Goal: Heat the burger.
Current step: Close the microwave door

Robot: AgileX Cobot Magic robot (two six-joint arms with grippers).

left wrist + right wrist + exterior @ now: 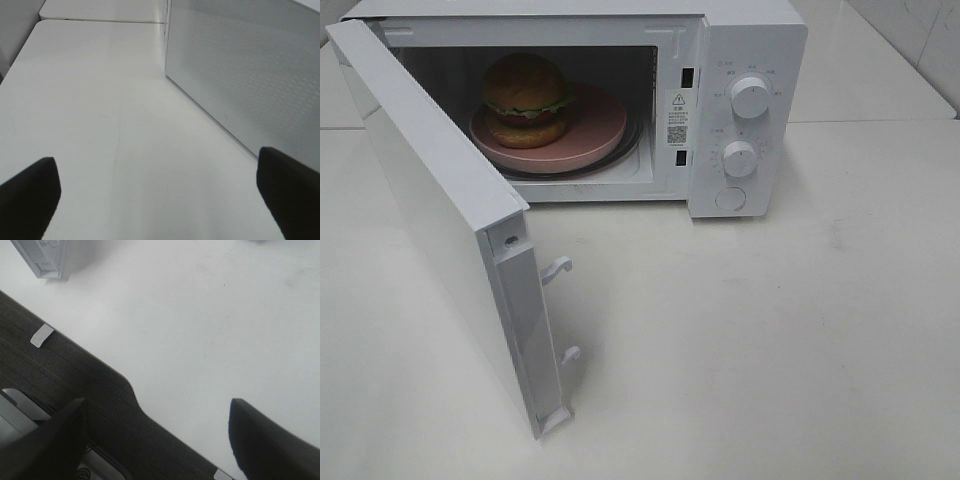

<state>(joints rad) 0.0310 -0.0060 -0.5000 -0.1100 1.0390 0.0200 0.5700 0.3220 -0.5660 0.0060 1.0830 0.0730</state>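
Burger (526, 98) sits on pink plate (600, 135) inside microwave (750, 40), door (430, 230) wide open. Left claw (157, 182) & right claw (157, 435): both spread wide, empty, near table (770, 330). Risk: if you shove door too hard, microwave slides and latch hooks (558, 268) may not catch.

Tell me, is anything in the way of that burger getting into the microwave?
Nothing visible is. The burger already sits on the pink plate inside the microwave. Its door stands wide open, and nothing visible blocks it from closing.
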